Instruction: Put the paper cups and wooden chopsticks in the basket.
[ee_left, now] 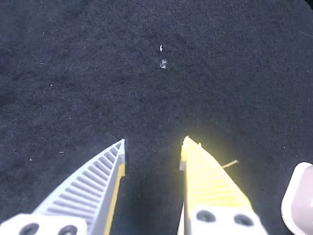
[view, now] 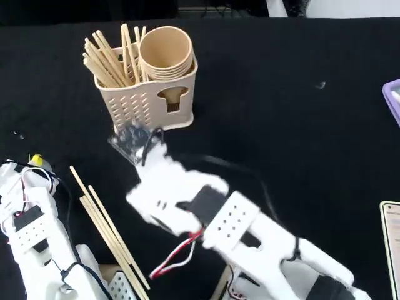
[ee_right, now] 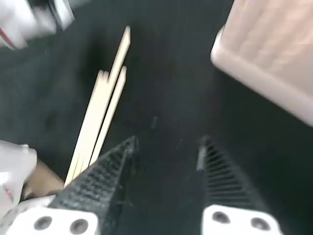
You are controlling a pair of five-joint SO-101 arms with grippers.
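Basket [view: 147, 103]: pale slotted plastic, upright at about 11 o'clock on the bench [view: 281, 125], with a keyhole cut-out in its near wall
Paper cups [view: 165, 53]: tan, nested in one stack, mouths up, in the basket's 3 o'clock half, rims above the wall
Standing chopsticks [view: 109, 59]: bundle of wooden sticks in the basket's 9 o'clock half, leaning and fanning toward 10 o'clock, reaching the cup stack on one side
Loose chopsticks [view: 109, 231]: a few wooden sticks flat on the bench at about 7 o'clock, side by side, running from 11 to 5 o'clock; outside the basket and apart from it
Right claw [ee_right: 166, 144]: dark ribbed fingers spread apart with nothing between them, above bare bench; in the high view it sits just at 6 o'clock of the basket, and whether it touches cannot be told; its arm comes in from 5 o'clock, with the loose chopsticks on one side of it and the basket corner on the other
Left claw [ee_left: 153, 147]: one grey ribbed finger and one yellow finger, parted and gripping nothing, over bare bench; in the high view its arm sits at about 8 o'clock, at 9 o'clock of the loose chopsticks
Bench: covered in black cloth, with a small pale speck [view: 320, 85] toward 2 o'clock
Purple object [view: 392, 97]: cut off by the 3 o'clock edge; what it is cannot be told
Pale card [view: 390, 231]: flat at the 4 o'clock edge, partly out of frame
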